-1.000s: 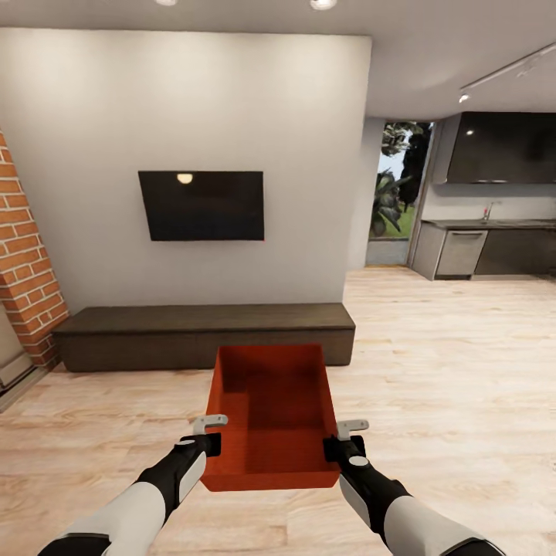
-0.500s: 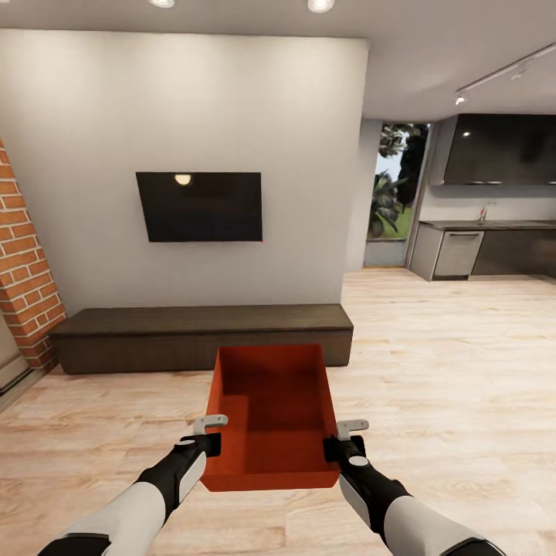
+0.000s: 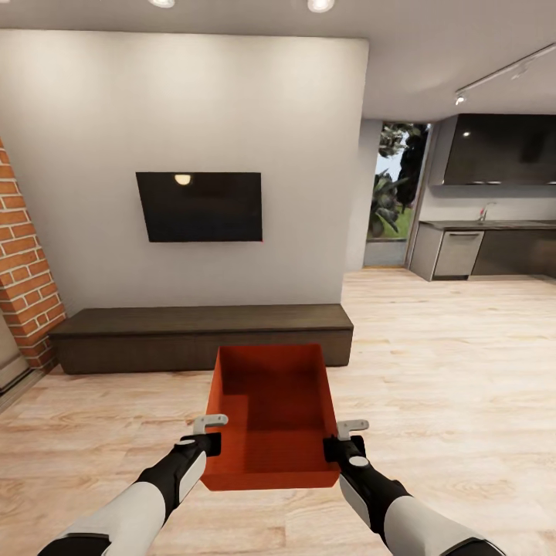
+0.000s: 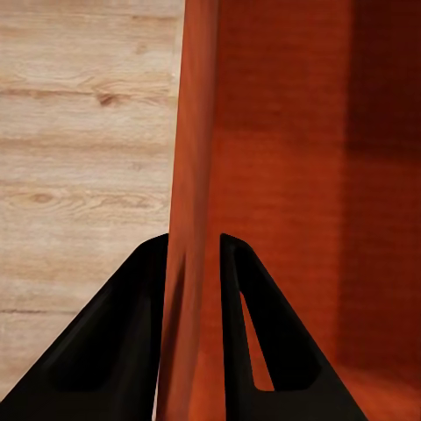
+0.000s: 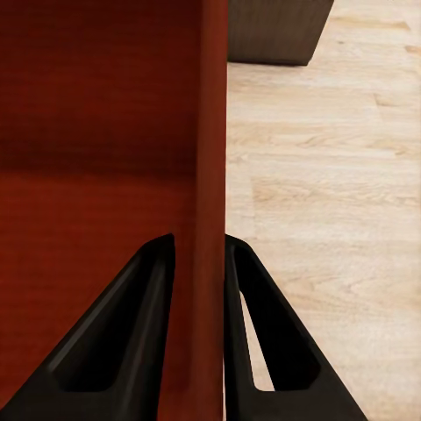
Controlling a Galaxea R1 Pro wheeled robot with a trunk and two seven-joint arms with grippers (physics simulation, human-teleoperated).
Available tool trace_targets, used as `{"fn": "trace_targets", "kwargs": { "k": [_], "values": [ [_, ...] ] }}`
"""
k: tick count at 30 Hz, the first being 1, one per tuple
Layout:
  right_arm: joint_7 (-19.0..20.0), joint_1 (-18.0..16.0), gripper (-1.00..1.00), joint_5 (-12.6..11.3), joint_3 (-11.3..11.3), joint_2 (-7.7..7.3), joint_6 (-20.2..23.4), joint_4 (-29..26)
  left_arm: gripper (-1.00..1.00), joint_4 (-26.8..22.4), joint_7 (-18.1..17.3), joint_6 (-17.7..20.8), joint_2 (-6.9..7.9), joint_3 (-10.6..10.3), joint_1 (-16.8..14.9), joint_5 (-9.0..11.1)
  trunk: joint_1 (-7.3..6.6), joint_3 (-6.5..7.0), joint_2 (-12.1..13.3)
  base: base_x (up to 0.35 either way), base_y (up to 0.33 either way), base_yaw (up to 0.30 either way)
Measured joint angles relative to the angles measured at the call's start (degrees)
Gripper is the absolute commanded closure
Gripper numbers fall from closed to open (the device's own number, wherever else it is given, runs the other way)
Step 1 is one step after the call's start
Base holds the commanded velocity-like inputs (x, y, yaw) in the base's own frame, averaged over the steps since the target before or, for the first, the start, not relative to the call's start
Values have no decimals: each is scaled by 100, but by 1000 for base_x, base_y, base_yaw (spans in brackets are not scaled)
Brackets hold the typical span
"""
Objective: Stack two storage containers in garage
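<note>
Ahead of the robot, at twelve o'clock in the head view, a red-orange storage container (image 3: 270,421) is held off the pale wood plank floor (image 3: 448,371) between the two arms. The left gripper (image 3: 208,434) is seen at the container's left wall, at about nine o'clock of the bin, and the right gripper (image 3: 344,437) at its right wall, at about three o'clock. The bin is level, its open top upward and its long axis pointing away from the robot. Beyond it a long low dark cabinet (image 3: 201,333) is set against a white wall (image 3: 193,100) bearing a black TV (image 3: 199,206). A red-brick fireplace (image 3: 23,270) stands at about ten o'clock, and a kitchen counter (image 3: 486,247) at about two o'clock.

Left wrist view: the thin red-orange wall of the container (image 4: 195,175) is clamped between the two dark fingers (image 4: 132,351) of the left gripper (image 4: 193,263), one finger outside and one inside the bin. Plank floor (image 4: 79,158) is seen on the outer side.

Right wrist view: the opposite wall of the container (image 5: 210,140) is likewise pinched between the dark fingers (image 5: 263,351) of the right gripper (image 5: 200,254). Plank floor (image 5: 333,219) and a corner of the dark cabinet (image 5: 276,31) are seen past the wall.
</note>
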Motion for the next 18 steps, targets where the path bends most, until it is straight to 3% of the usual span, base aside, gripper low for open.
{"fn": "trace_targets", "kwargs": {
  "k": [10,18],
  "values": [
    [1,-1,100,22,-11,1,23,-6,100,7,1,2,0,4,1,7,0,0,0,0,0,-5],
    [1,-1,100,53,-23,1,49,-15,100,17,1,2,0,8,0,15,0,0,0,0,0,-208]
  ]
}}
